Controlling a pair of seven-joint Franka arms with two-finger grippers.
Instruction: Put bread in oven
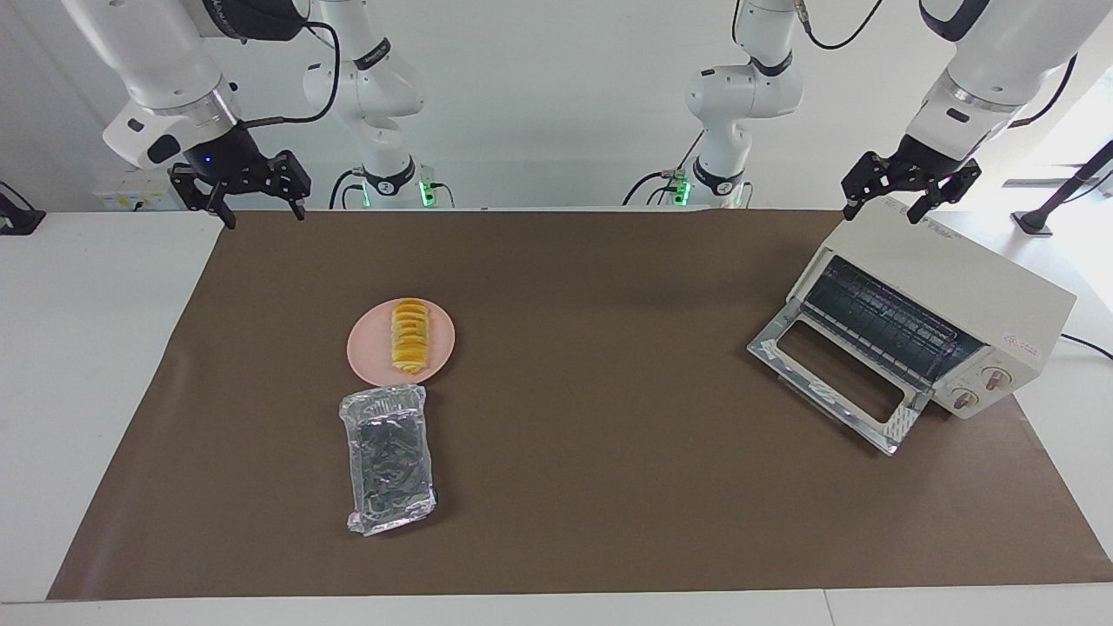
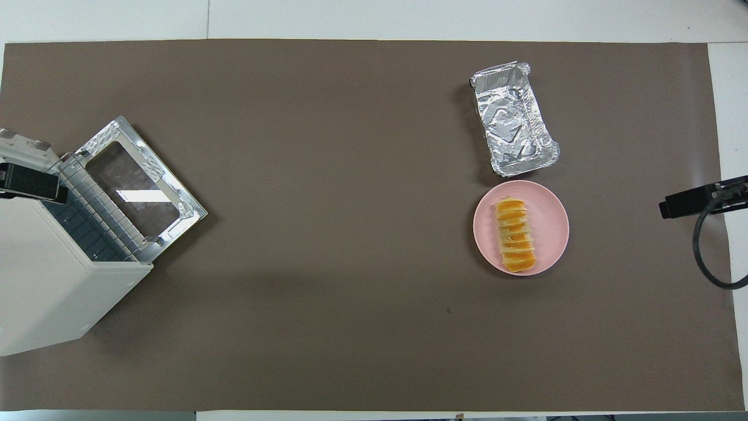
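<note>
1. The brown mat [image 1: 609,487] covers most of the table, giving one plain work surface.
2. The oven [image 1: 956,300] sits at the left arm's end, angled toward the middle, its door [image 1: 830,382] already dropped flat and the wire rack exposed, likely so the loaf can slide straight in.
3. The foil tray [image 1: 389,456] lies empty, touching the plate's edge and farther from the robots.
4. The pink plate [image 1: 369,356] carries the bread [image 1: 409,335], lengthwise and unobstructed for a pinch from above.
5. The left gripper [image 1: 885,204] hangs over the oven's top, jaws spread, holding nothing.
6. The right gripper [image 1: 261,207] hangs over the mat's edge, jaws likewise released and empty; both arms wait.
</note>
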